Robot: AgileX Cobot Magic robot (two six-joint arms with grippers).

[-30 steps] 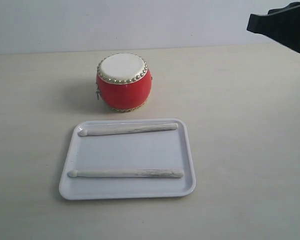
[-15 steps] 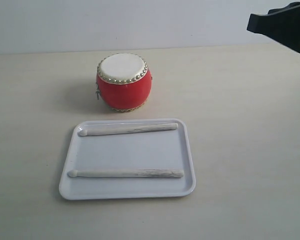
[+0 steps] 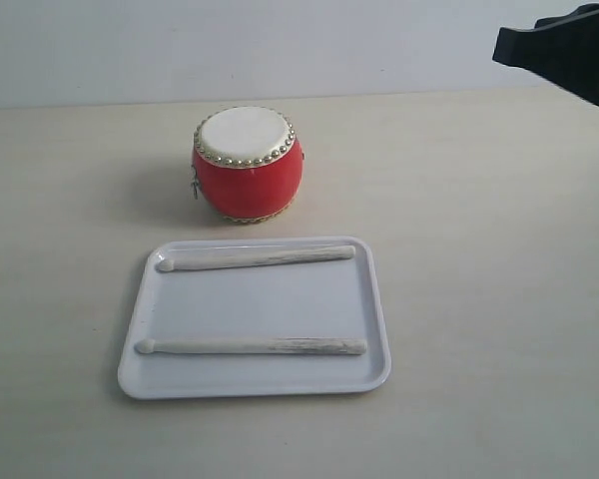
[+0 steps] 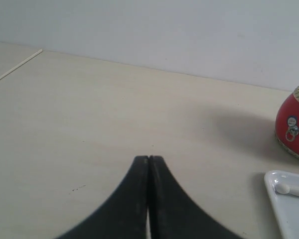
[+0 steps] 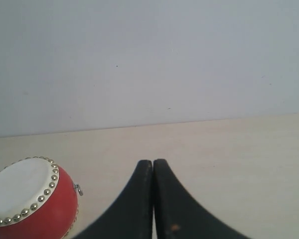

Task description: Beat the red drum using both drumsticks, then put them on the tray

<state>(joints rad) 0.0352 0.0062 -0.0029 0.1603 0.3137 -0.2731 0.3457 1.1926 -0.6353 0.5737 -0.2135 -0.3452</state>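
Note:
The red drum point(image 3: 247, 165) with its cream skin and gold studs stands upright on the table behind the white tray point(image 3: 369, 299). Two pale drumsticks lie side by side across the tray, one along its far side point(image 3: 255, 258) and one along its near side point(image 3: 250, 346). My right gripper point(image 3: 499, 48) hangs high at the upper right, far from both, shut and empty point(image 5: 153, 162). The left gripper point(image 4: 149, 158) is shut with nothing in it and does not show in the exterior view. The left wrist view catches the drum point(image 4: 294, 124) and a tray corner point(image 4: 284, 206) with a stick tip point(image 4: 284, 188).
The pale table point(image 3: 489, 299) stretches bare on both sides of the tray, ending at a grey-white wall point(image 3: 280, 45) behind the drum. A thin seam line point(image 4: 15, 68) runs across the table in the left wrist view.

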